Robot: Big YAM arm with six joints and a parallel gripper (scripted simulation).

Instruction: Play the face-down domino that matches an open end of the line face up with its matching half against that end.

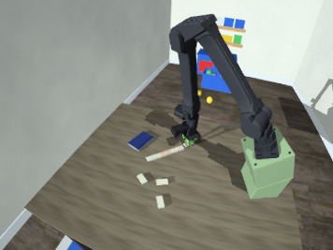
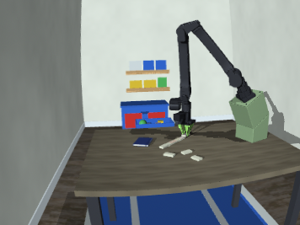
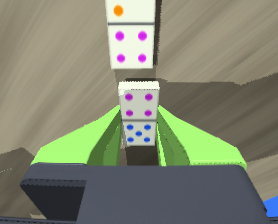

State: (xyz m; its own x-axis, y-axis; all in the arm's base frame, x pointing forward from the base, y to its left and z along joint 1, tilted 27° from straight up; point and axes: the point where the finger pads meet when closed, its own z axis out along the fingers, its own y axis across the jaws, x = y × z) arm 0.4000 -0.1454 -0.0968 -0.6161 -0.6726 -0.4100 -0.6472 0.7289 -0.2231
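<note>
The green fingers are clamped on a domino (image 3: pixel 139 112), face up, its four-pip half forward and five-pip half back. Just ahead, apart from it, lies the four-pip end of the line (image 3: pixel 131 47), mid-bench (image 1: pixel 84 188). Three face-down dominoes (image 1: pixel 162 182) lie nearer the front edge.

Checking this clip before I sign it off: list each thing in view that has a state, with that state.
Claw: shut on the held domino.
Held domino: face up, four-pip half toward the line, a gap short of it.
Line: flat, face up, near end shows four.
Three loose dominoes: flat, blank side up, apart from the line.
Blue book: closed, flat.
</note>
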